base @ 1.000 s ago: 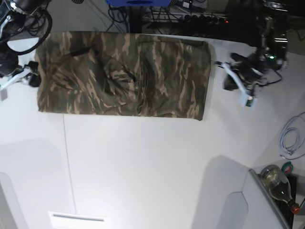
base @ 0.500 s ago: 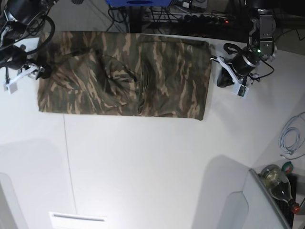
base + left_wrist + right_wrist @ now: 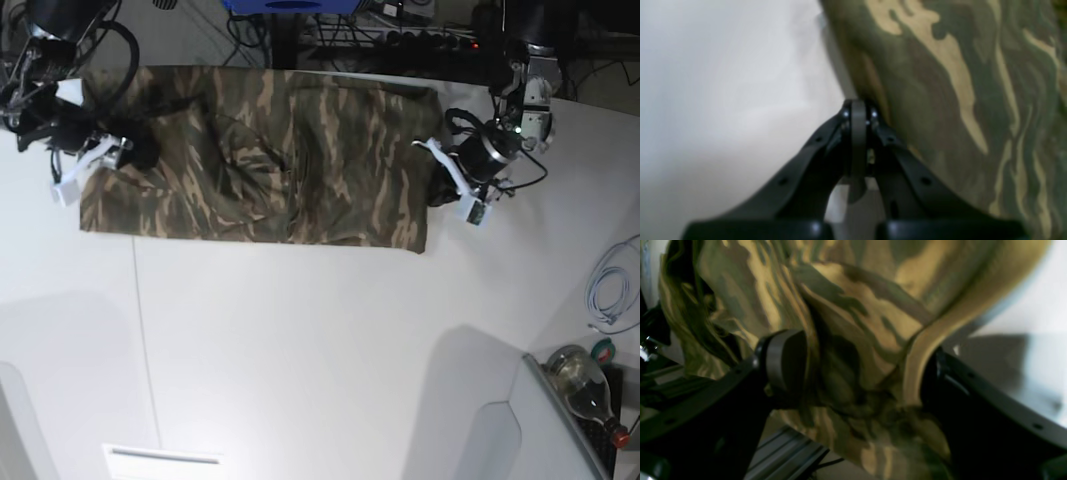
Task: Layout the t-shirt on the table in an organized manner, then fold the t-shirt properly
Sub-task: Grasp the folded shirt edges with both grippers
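Camouflage t-shirt (image 3: 260,155) long axis runs 9-to-3 on table (image 3: 300,340); your right tool (image 3: 853,373) wide around 9 o'clock edge, left tool (image 3: 858,115) pinched empty beside 3 o'clock edge.

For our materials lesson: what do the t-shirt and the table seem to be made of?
The t-shirt: soft woven or knit cloth, matte, camouflage printed; it creases and bunches between the right gripper fingers. The table: hard, smooth white surface, slightly glossy, likely laminate; it shows soft reflections.

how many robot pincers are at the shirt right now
2. The left pincer sits shut at the t-shirt's edge on the base view's right; the right pincer is at the opposite edge, jaws wide with cloth bunched between them. No others show.
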{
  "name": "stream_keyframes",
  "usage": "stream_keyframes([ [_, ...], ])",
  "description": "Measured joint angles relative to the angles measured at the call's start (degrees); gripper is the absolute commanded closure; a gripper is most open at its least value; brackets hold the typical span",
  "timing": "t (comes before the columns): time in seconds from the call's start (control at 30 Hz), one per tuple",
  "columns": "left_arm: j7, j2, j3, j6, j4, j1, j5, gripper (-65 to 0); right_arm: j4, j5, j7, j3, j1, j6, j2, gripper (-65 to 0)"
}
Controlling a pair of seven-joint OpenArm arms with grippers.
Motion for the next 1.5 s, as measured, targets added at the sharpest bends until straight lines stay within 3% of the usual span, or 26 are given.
stream_keyframes([
  [0.13, -1.3, 1.1, 3.2, 2.8, 0.3, 0.1, -0.3, 0.0, -0.1, 0.0, -0.1, -2.0, 0.1, 0.0, -0.2, -39.3],
  [0.2, -1.5, 1.4, 4.5, 2.8, 0.3, 0.0, -0.3, 0.0, -0.1, -0.3, -0.3, -1.8, 0.9, 0.0, 0.0, -28.2],
  [0.3, -1.4, 1.7, 4.5, 2.8, 0.4, 0.0, -0.3, 0.0, -0.1, 0.0, 0.0, -1.9, 2.1, 0.0, 0.4, -3.3],
  [0.33, -1.4, 1.7, 4.5, 3.0, 0.4, 0.0, -0.3, 0.0, -0.1, 0.2, 0.0, -2.0, 2.3, 0.0, 1.1, 0.0],
  [0.47, -0.5, 1.7, 5.1, 3.5, 1.5, 0.0, -0.2, 0.0, 1.0, -0.4, -0.6, -2.1, 2.8, 0.0, 2.9, -0.5],
  [0.63, 1.2, 4.2, 5.2, 3.6, 2.6, -0.2, 0.8, 0.0, 12.3, -0.5, -3.5, -4.9, 2.3, -0.4, 1.0, -0.3],
  [0.77, 2.4, 6.9, 5.4, 3.7, 3.3, -0.3, 1.2, 0.0, 19.9, 0.0, -4.6, -11.4, 0.5, -6.4, -0.5, -0.3],
  [0.9, 2.6, 7.1, 5.5, 3.6, 3.6, -0.2, 1.3, 0.0, 28.1, -0.1, -4.9, -17.3, -2.4, -11.6, -2.8, -0.3],
  [1.13, 2.8, 7.3, 5.6, 3.6, 3.3, -0.8, 1.4, 0.0, 31.5, 0.0, -4.8, -28.5, -3.3, -16.0, -4.3, -0.2],
  [1.23, 2.8, 7.2, 5.6, 3.6, 3.3, -0.8, 1.4, 0.0, 31.5, -0.2, -4.7, -32.7, -3.7, -19.3, -4.3, -0.2],
  [1.33, 2.9, 7.2, 5.6, 3.6, 3.3, -0.8, 1.4, 0.0, 31.5, -0.2, -4.4, -36.0, -4.0, -20.4, -5.9, -0.2],
  [1.5, 2.8, 7.0, 5.6, 4.3, 3.4, -0.6, 1.4, 0.0, 31.4, 0.0, -4.7, -37.4, -3.5, -20.4, -5.7, -0.2],
])
